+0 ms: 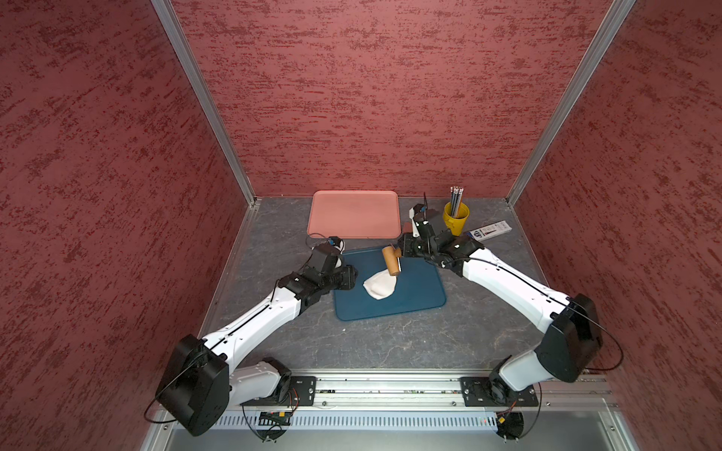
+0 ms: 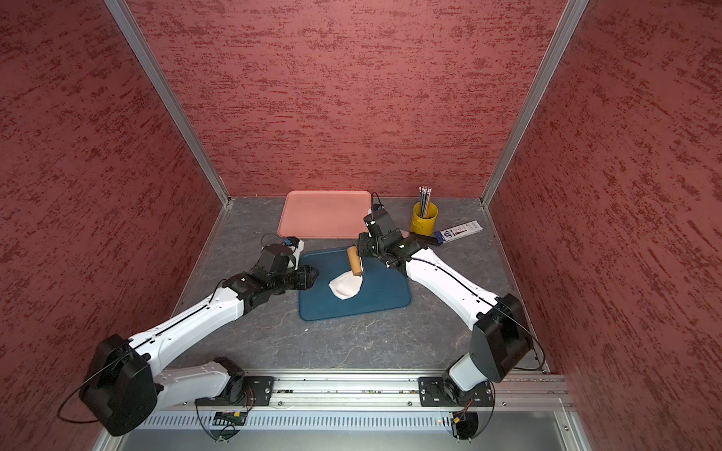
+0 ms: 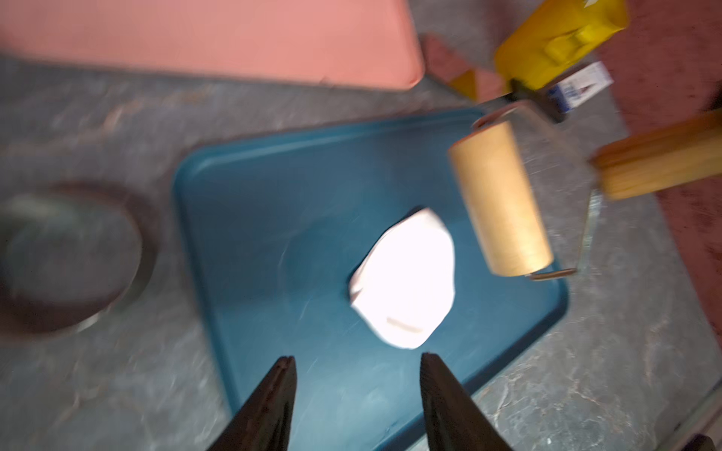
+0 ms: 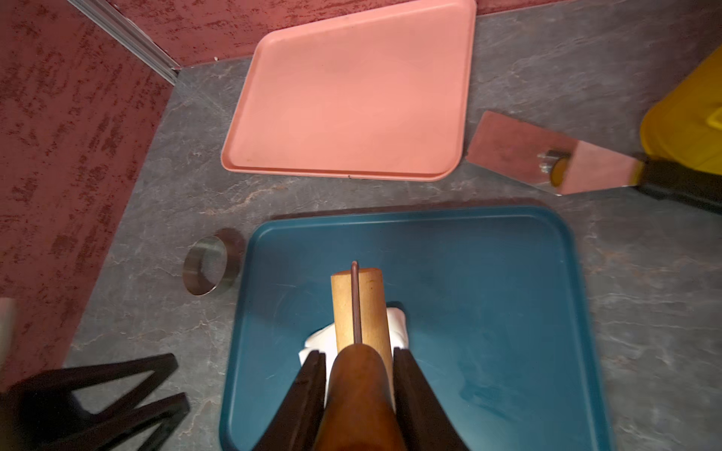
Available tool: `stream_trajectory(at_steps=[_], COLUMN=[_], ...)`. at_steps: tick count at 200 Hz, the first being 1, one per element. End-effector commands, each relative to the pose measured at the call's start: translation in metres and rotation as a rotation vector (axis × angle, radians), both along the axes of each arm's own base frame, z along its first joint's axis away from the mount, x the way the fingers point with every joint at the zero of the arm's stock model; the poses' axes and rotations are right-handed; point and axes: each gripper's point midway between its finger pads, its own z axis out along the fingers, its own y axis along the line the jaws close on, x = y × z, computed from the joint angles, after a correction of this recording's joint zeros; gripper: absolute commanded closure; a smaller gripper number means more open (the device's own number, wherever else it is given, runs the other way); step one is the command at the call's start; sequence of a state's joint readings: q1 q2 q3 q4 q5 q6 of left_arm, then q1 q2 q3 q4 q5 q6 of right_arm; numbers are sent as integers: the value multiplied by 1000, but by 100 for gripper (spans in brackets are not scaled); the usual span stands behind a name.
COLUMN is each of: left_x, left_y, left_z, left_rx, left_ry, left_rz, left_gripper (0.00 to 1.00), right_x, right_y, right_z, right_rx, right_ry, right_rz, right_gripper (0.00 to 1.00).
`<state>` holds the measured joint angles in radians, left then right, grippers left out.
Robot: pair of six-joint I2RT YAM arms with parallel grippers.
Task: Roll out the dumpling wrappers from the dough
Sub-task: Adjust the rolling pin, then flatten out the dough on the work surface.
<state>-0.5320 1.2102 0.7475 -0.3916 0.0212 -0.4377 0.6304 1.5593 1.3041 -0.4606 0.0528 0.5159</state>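
I am gripping the wooden handle of the roller (image 3: 500, 199) in my right gripper (image 4: 359, 355), with both jaws pressing flat against the handle's sides. My left gripper (image 3: 357, 359) is hanging empty with its jaws standing moderately apart. It is hovering over the left edge of the blue tray (image 1: 422, 296) with its fingers aimed straight at the dough (image 1: 379, 287).

The dough is lying as a flattish, irregular white lump near the middle of the blue tray. It is sitting between my two grippers, but it is closer to the roller than to my left fingers.

Here is what I am watching. The roller's drum is running lengthwise from the far side of the tray toward my base, and its near end is overlapping the dough's far right edge in both top views. From my right wrist view the drum is sitting right over the lump. I cannot tell whether it is pressing down or just skimming above it.

Most of the dough is lying to the left of the drum and nearer my base. As I am judging it, a stroke will need to travel crosswise to the drum, toward my left arm. The ring cutter (image 4: 207, 265) is standing on the table just beside the tray's left edge, and the pink tray (image 1: 353, 214) is lying behind.
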Motion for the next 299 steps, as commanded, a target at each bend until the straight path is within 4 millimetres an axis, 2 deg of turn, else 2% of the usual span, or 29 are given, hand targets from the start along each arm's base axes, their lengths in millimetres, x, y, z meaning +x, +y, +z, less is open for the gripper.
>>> stream_trajectory(at_steps=[1,19,43,68,107,143,209,220,257,264,278,299], left_x=[-31,-39,-46,-50,-47,-46,-48,-48,-49,-49,-48,-46], left_y=[31,28,31,32,28,26,29,29,32,32,29,25], left_z=[-45,-59,-73,-88,-98,-104,-110,-111,-114,-114,-113,-111], left_rx=[85,71,91,105,113,121,152,156,173,173,168,159], left_ry=[198,249,267,301,299,299,293,290,296,296,288,272], left_rz=[137,136,147,154,148,152,182,188,196,195,188,187], left_gripper=[52,58,59,59,68,73,89,93,100,100,100,100], right_x=[7,-3,-20,-33,-36,-34,-43,-44,-42,-44,-51,-67], right_y=[8,5,-2,16,29,22,28,25,-16,-18,3,50], right_z=[-17,-18,-27,-42,-36,-67,-118,-123,-123,-124,-130,-144], right_rx=[29,31,59,118,133,61,-9,-22,-164,-174,-158,-95], right_ry=[42,70,151,198,163,198,264,267,240,242,262,300], right_rz=[-49,-55,-98,-79,-123,-174,-216,-221,-279,-275,-205,-111], right_gripper=[100,100,100,100,100,100,100,100,100,100,100,100])
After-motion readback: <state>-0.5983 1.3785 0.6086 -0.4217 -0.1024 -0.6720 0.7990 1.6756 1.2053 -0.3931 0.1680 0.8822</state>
